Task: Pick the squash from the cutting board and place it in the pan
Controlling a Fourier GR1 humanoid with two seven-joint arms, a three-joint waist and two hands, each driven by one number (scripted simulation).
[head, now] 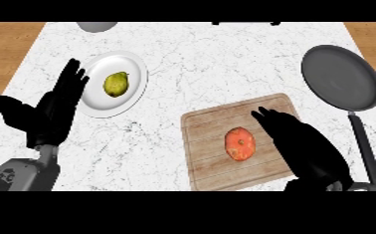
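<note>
Head view | pan (339, 78) bare | squash (240, 144) on cutting board (213, 163) | plate (136, 86): fruit (116, 84)

Grey bowl (97, 26) cut off by top edge. Pan (339, 77) handle's end hidden behind right hand (305, 146). Dark object (246, 23) at top unidentifiable.

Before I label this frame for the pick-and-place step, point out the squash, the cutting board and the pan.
squash (239, 144), head view, middle of its orange top.
cutting board (209, 163), head view, bare wood left of the squash.
pan (339, 77), head view, its dark inner floor.
</note>
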